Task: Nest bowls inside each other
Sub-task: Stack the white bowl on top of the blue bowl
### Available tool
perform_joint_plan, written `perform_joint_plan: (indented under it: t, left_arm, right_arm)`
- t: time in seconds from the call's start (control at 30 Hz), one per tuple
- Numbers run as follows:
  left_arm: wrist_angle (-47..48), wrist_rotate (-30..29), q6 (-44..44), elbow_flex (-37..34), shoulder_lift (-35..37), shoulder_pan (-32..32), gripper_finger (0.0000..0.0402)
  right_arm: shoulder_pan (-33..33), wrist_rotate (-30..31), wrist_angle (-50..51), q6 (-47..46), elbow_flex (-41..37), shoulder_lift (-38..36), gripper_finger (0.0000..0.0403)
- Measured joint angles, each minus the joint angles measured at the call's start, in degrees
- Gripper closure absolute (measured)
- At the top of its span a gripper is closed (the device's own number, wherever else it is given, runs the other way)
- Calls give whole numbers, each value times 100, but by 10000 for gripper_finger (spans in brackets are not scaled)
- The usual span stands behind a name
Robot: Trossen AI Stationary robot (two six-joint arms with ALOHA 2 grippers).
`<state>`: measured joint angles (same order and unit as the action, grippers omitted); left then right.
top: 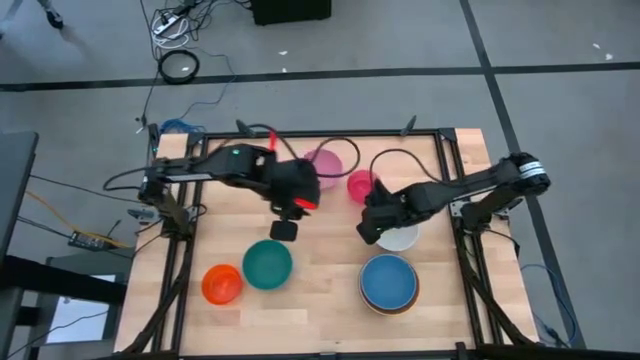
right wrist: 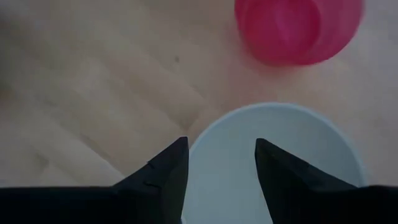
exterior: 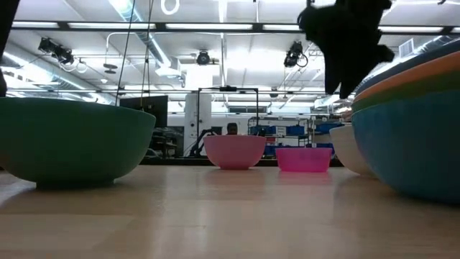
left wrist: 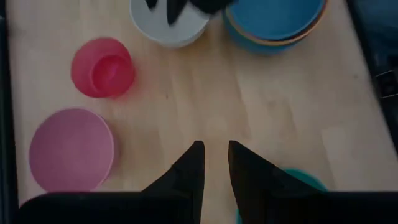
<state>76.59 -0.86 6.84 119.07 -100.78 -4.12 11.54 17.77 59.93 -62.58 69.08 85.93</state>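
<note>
Pale wooden planking made up the table point(top: 320, 300), framed in dark rail and set on a grey floor with cables trailing off behind. From the right gripper point(right wrist: 217, 158) outward: its two dark fingers stood spread, one either side of the near rim of the white bowl point(right wrist: 273, 155), holding nothing; that straddle looked like a line-up for a rim pinch, so the bowl could be lifted into a bigger one. Just beyond the white bowl sat the magenta-red bowl point(right wrist: 298, 28), close but apart, and small enough that it would likely go in later rather than receive anything. Near the white bowl, toward the front edge, stood a stack point(top: 389, 283) already nested, a blue bowl uppermost with an orange rim showing beneath; it seemed the likely destination and lay a short, unobstructed carry away. The left gripper point(left wrist: 214, 168) hung above bare wood at mid-table, fingers a little apart and empty, with the teal bowl point(top: 267, 263) just beside it and the orange-red bowl point(top: 222, 283) farther out. At the back the pink bowl point(top: 325, 165) sat partly under the left arm, which could crowd any reach toward it.
</note>
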Motion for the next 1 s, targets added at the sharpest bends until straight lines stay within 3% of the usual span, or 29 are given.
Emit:
perform_joint_plan:
  t: [0.27, 0.53, 0.67, 0.93, 1.0]
  left_arm:
    - [-40, -342, -46, 0, 537, -287, 321]
    - [34, -696, -84, -4, 628, -529, 321]
    - [80, -893, -85, -42, 630, -571, 321]
    - [325, -1167, -282, -47, 625, -573, 321]
    - [351, -1167, -321, -48, 624, -588, 321]
  right_arm:
    - [-192, -730, -124, 73, 0, 898, 190]
    - [-250, -751, -207, -14, 0, 1261, 188]
    - [-382, -731, -255, 35, 0, 1255, 231]
    - [-498, -819, -655, 471, 0, 1431, 377]
    - [-497, -768, -636, 607, 2, 1490, 394]
